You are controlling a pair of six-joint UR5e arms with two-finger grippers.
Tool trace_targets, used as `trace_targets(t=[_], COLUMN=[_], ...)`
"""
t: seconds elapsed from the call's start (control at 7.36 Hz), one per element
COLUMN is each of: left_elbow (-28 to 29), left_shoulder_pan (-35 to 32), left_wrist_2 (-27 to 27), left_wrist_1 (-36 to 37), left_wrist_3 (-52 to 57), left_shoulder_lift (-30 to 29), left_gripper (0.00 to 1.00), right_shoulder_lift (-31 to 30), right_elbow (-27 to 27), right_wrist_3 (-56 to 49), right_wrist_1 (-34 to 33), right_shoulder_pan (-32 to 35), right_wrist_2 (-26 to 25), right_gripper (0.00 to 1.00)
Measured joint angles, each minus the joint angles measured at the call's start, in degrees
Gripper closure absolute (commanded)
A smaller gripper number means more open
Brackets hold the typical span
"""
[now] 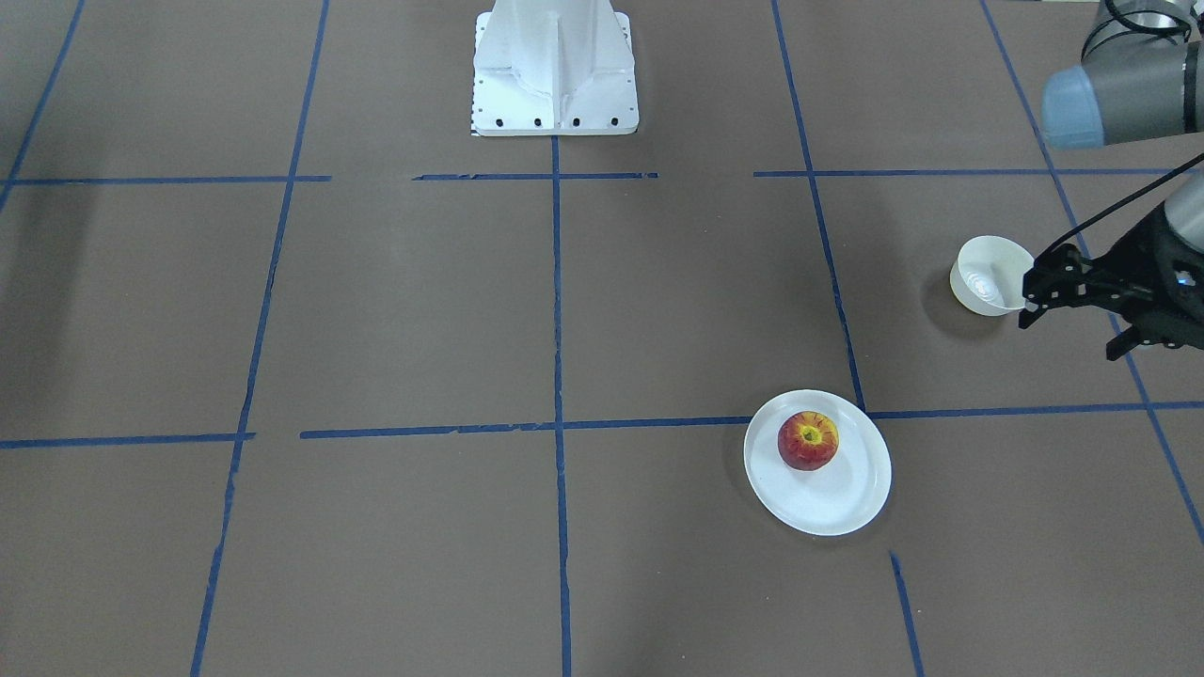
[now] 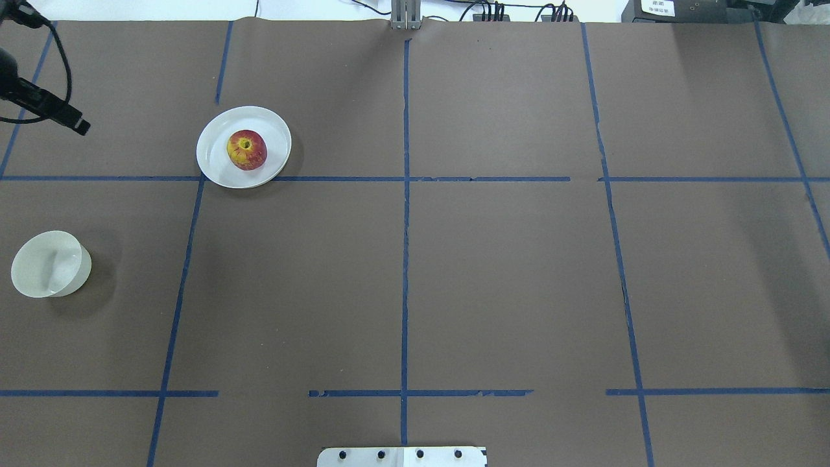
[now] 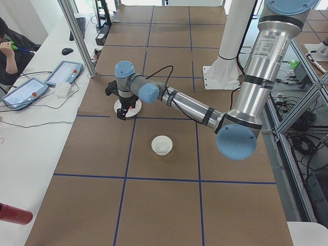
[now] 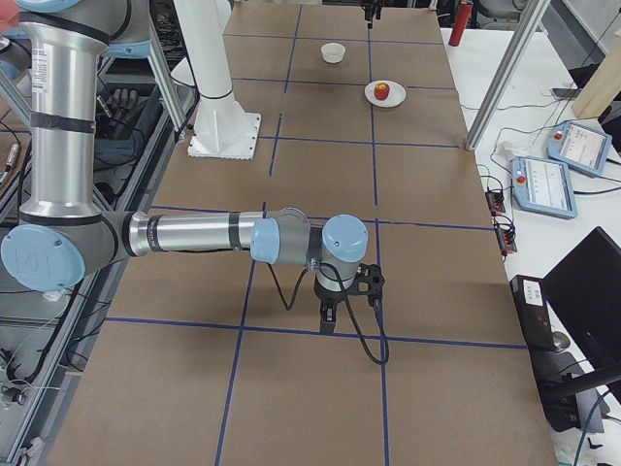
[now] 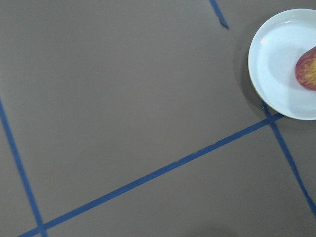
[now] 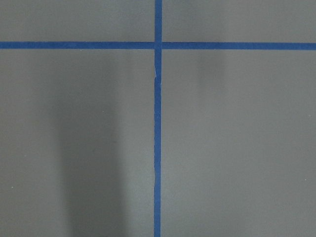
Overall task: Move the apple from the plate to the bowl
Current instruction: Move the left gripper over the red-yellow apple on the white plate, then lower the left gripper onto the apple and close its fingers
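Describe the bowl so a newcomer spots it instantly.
Start at the brown table gridded with blue tape and go to the robot's far-left edge. The small deep off-white bowl stands there alone and empty. Unlike the flat white plate, it is narrower, deeper, and holds no red apple.

- You're working on a table (image 2: 493, 279) covered in flat brown paper. Blue tape (image 2: 404, 259) marks it into large squares, and some of the lines have gaps.
- The plate (image 2: 214, 162) lies straight on the paper in the robot's left half, on the far side from the robot. Its rim overlaps a tape crossing.
- The bowl (image 2: 48, 264) stands upright on the paper inside a square. It is closer to the table's left end and nearer the robot than the plate — well apart from it, touching no tape.
- The robot's white base (image 1: 555, 66) sits at the middle of the robot's edge — in line with the centre tape.
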Motion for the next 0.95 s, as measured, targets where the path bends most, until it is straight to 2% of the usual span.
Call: trace_targets(t=[0.27,0.41,0.95], left_elbow=[4.5,8.6,21.2], left_shoulder_pan=[6.3,8.7,11.8], left_wrist_2=[2.6,3.7,4.3], left_wrist_1=[0.1,0.2,-1.4], left_wrist_3=[-13.3,-18.0,-30.3], left_shoulder_lift=[-6.3,-10.4,-21.7], left_gripper=[0.00,0.00,0.00], right_shoulder_lift=[0.0,0.0,0.0], right_elbow=[0.0,0.0,0.0], right_wrist_3=[0.0,0.0,0.0], right_wrist_1=[0.0,0.0,0.0], right_shoulder_pan=[0.0,0.0,0.0], right_wrist_2=[0.0,0.0,0.0], right_gripper=[0.00,0.00,0.00])
